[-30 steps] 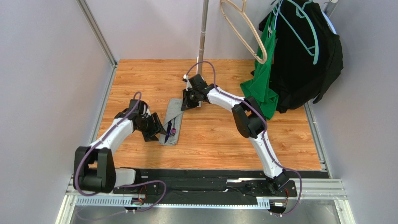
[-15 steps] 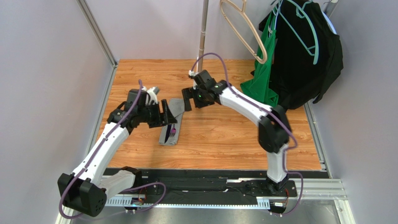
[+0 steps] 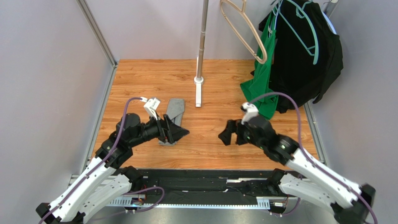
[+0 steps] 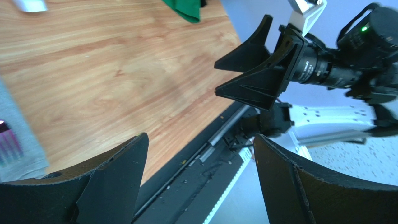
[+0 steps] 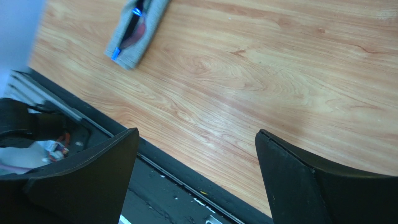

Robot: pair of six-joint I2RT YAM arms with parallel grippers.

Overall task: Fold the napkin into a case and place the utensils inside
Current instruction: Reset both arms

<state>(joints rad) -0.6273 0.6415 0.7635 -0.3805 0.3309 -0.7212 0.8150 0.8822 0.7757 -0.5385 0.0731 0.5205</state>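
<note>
While the case (image 5: 126, 57) holds the utensils (image 5: 137, 25) just left of the centre, we note the left gripper (image 4: 200, 137) and right gripper (image 5: 197, 132) wide open. Both are empty

place: robot lab cell | cues: grey panel walls (image 3: 42, 70), aluminium frame (image 3: 96, 32)

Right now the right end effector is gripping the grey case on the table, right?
No. The right end effector is open, gripping nothing, well apart from the case, which lies on the table. The top view shows it.
</note>
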